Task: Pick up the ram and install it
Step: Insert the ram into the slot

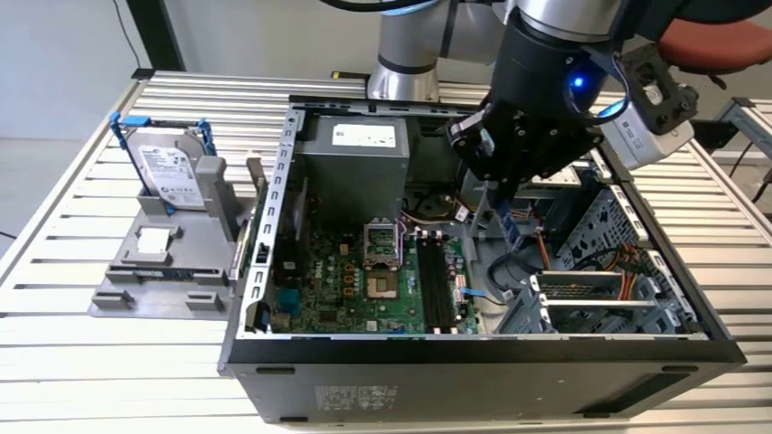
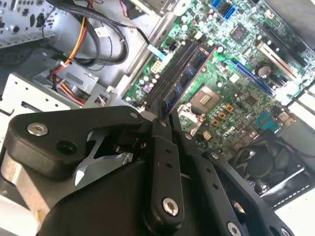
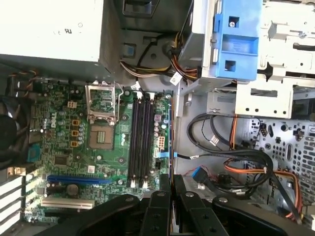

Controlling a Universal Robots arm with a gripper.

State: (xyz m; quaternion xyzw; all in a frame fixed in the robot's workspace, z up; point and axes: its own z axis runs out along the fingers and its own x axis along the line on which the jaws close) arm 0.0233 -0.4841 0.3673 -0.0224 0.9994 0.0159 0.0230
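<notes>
Tool [image 2: 165, 117] pinching the ram [image 2: 189, 73], hung over open case [image 1: 483, 366], black memory slots [image 3: 140, 142] beside, cables [image 3: 246, 164] near, hard drive [image 1: 169, 172] on worktop [image 1: 54, 380], exterior view's left.

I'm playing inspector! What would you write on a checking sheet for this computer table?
Surface: slatted metal table, carrying the open computer case.
Job's things: the ram is held above the open case; the memory slots look empty.
Clutter: hard drive upright in a grey stand, at the exterior view's left.
Grippers: gripper shut on the ram.
Cables: orange and black cables inside the case.
Surroundings: pale floor beside the table.
</notes>
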